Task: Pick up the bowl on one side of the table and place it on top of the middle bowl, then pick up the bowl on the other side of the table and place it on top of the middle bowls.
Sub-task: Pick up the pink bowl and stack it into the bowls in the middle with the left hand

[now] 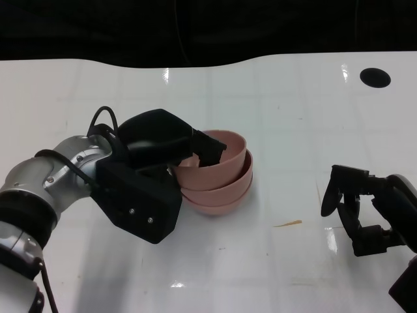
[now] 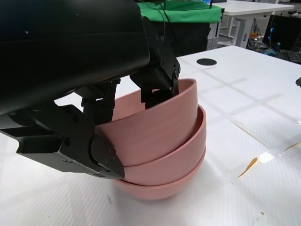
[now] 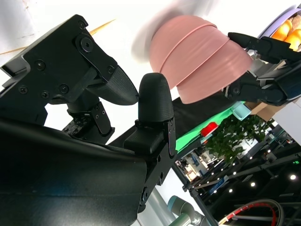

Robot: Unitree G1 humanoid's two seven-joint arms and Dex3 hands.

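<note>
Three pink bowls sit nested in one stack near the middle of the white surface [image 1: 293, 117]. The bottom bowl [image 1: 218, 207] rests on the surface, the middle bowl [image 1: 221, 186] sits in it, and the top bowl [image 1: 225, 163] lies tilted in the stack, its left side lower and its rim higher on the far right. The left hand [image 1: 166, 147] comes in from the left and grasps the top bowl at its left rim: some fingers [image 2: 157, 82] hook over the rim into the bowl, while the lower part of the hand lies against the outer wall, as the left wrist view shows. The right hand [image 1: 365, 212] is over the right side of the surface, well apart from the stack, holding nothing, with its fingers nearly closed and partly curled. A thin orange streak [image 1: 287, 223] lies on the surface between the stack and the right hand. A round black hole [image 1: 375, 77] is set into the surface at the far right.
</note>
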